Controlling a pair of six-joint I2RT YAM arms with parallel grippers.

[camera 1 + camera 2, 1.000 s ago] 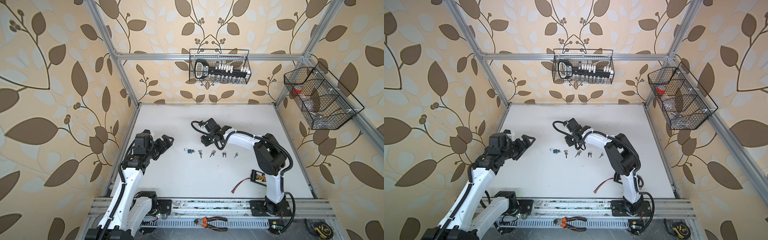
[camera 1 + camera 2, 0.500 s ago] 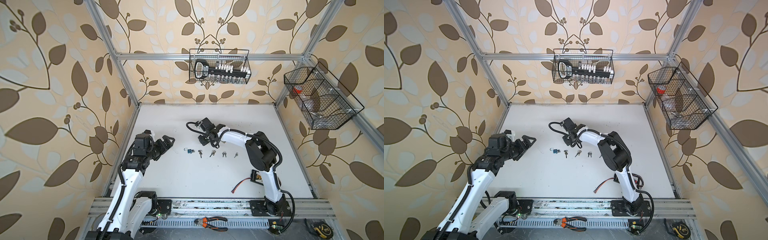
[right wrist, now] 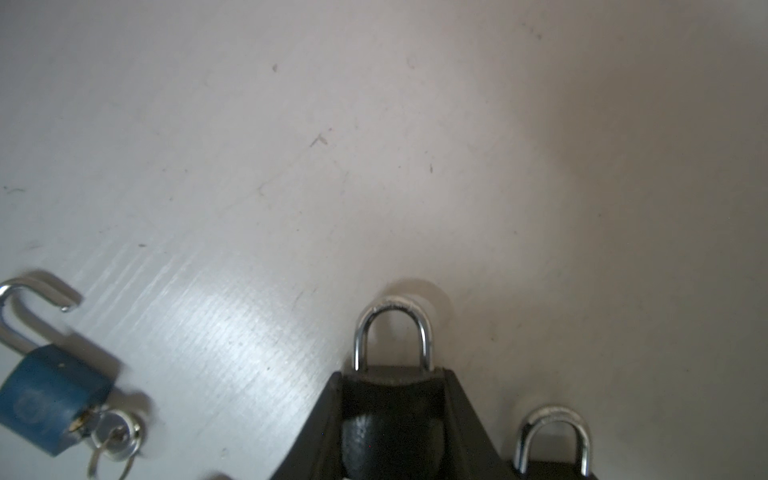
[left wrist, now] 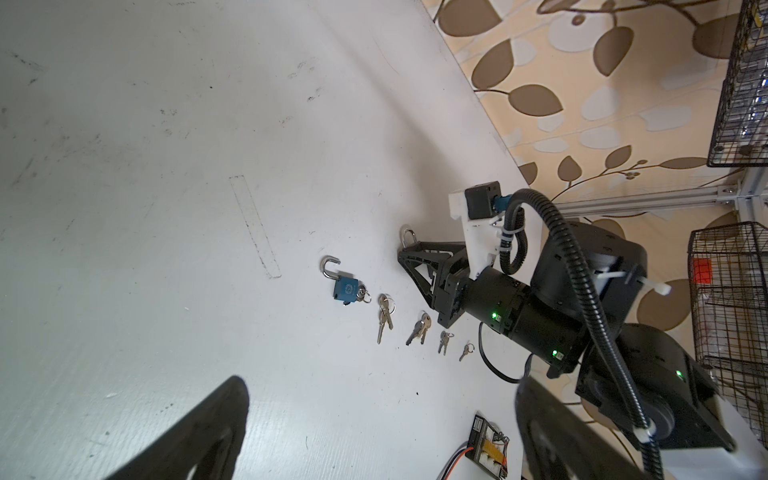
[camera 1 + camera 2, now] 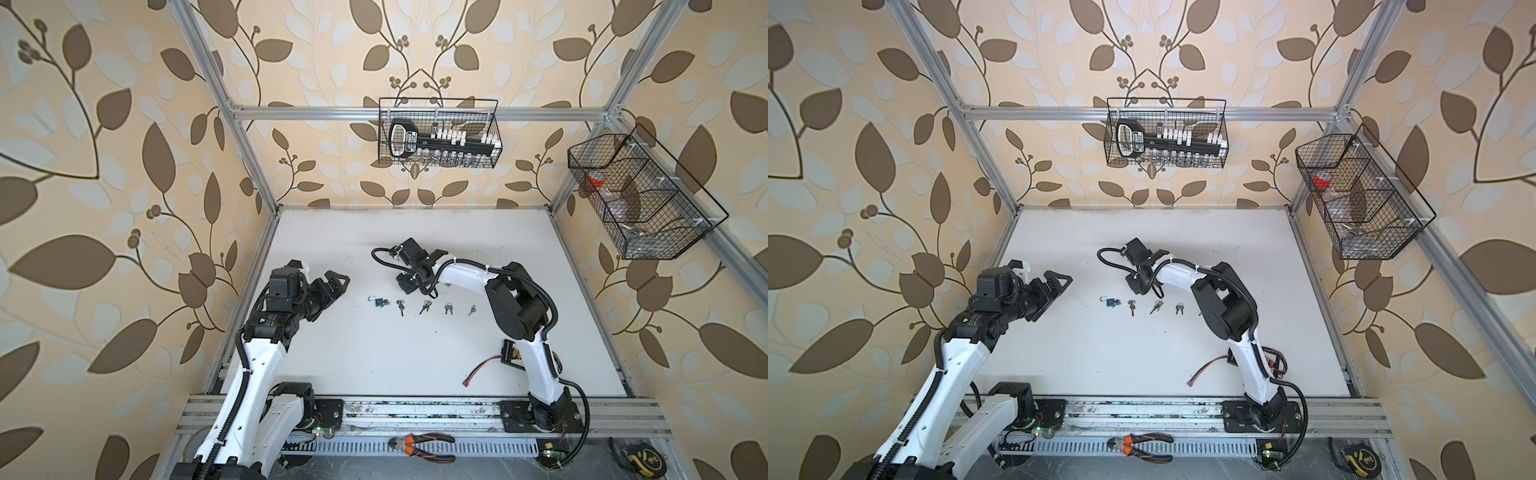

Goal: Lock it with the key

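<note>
Right claw (image 3: pixel 392 376) clamped on dark padlock (image 3: pixel 392 332), open blue padlock (image 5: pixel 379 302) with key (image 4: pixel 365 296) on table (image 5: pixel 374 365), left claw (image 5: pixel 332 289) wide open, empty.

Your left gripper (image 5: pixel 338 286) hangs above bench (image 5: pixel 374 365), jaws spread wide, aimed at blue padlock (image 5: pixel 378 302). Padlock flat on bench, shackle open. Four key sets (image 5: pixel 400 306) in row just right of it. Your right gripper (image 5: pixel 405 286) tips down just behind row's left end, close to padlock; its grip unreadable from up here. On front rail (image 5: pixel 498 448), pliers (image 5: pixel 424 445).
</note>
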